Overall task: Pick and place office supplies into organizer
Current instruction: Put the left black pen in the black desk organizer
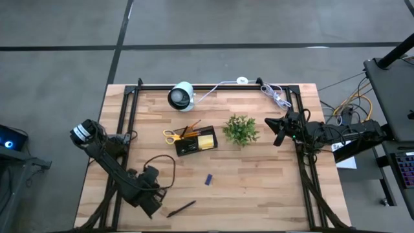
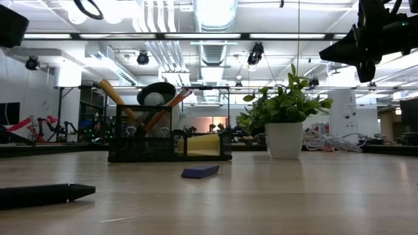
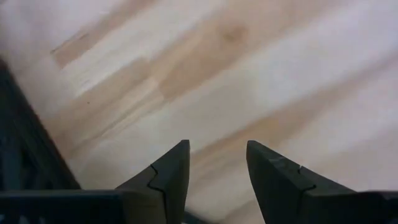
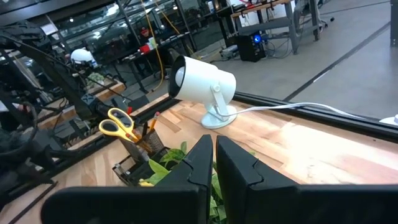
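Note:
The black mesh organizer (image 1: 193, 144) stands mid-table and holds orange pencils (image 1: 191, 128), yellow-handled scissors (image 1: 171, 136) and a yellow sticky-note pad (image 1: 206, 140). In the low view the organizer (image 2: 168, 140) shows the pencils sticking up. A small blue piece (image 1: 208, 179) (image 2: 200, 172) lies flat on the wood in front of it. A black pen (image 1: 181, 208) (image 2: 44, 194) lies near the table's near edge. My left gripper (image 1: 154, 208) (image 3: 217, 155) hovers open over bare wood just left of the pen. My right gripper (image 1: 277, 133) (image 4: 213, 146) is shut, raised right of the plant.
A green potted plant (image 1: 240, 129) (image 2: 285, 124) stands right of the organizer. A white round camera-like device (image 1: 182, 96) (image 4: 202, 84) sits at the far edge, and a white coiled cable (image 1: 275, 96) lies at the far right. Black frame rails (image 1: 128, 107) run along the table's sides.

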Controlling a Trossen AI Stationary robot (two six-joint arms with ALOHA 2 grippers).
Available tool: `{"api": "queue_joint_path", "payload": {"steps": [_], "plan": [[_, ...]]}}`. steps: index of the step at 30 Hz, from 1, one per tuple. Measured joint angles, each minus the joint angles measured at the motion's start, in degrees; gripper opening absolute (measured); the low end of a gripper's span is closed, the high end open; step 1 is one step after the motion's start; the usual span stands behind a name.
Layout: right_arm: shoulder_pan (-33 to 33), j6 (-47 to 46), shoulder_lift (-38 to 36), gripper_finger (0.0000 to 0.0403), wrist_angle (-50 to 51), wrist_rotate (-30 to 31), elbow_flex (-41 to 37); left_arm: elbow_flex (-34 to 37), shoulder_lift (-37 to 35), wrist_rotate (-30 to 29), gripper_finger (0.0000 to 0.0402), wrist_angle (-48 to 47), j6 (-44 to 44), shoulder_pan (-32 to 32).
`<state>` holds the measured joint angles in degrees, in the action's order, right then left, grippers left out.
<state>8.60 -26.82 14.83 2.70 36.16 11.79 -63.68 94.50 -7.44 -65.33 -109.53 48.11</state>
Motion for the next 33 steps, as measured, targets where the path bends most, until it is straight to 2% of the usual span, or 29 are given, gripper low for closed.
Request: {"api": "queue_joint_path", "payload": {"steps": [5,8,12,14,17,25,28,33], "plan": [[0.0,0.0,-0.04,0.0013,-0.02,0.0,0.0,-0.07,-0.09,1.58,0.0143,3.86,18.07,1.29],[0.0,-0.01,-0.04,0.0013,-0.01,0.0,0.0,-0.07,-0.09,3.69,0.0143,7.6,31.91,1.75],[0.0,-0.07,-0.04,0.0013,0.0,0.0,0.0,-0.04,-0.09,13.41,0.0143,12.12,52.17,1.75],[0.0,-0.2,-0.04,0.0013,-0.02,0.0,0.0,0.05,-0.09,18.56,0.0143,12.56,59.46,1.9],[0.0,-0.22,-0.04,0.0013,-0.01,0.0,0.0,0.21,-0.11,21.92,0.0143,11.41,64.67,2.48],[0.0,-1.49,-0.04,0.0013,0.0,0.0,0.0,-0.42,-0.4,21.8,0.0143,10.85,67.17,3.4],[0.0,-0.88,-0.02,0.0013,0.0,0.0,0.0,-0.2,-0.76,19.76,0.0143,10.88,70.81,4.4],[-0.04,-1.14,-0.02,0.0013,0.04,0.0,0.0,0.27,-1.95,12.93,0.0143,10.81,76.87,6.26]]}}
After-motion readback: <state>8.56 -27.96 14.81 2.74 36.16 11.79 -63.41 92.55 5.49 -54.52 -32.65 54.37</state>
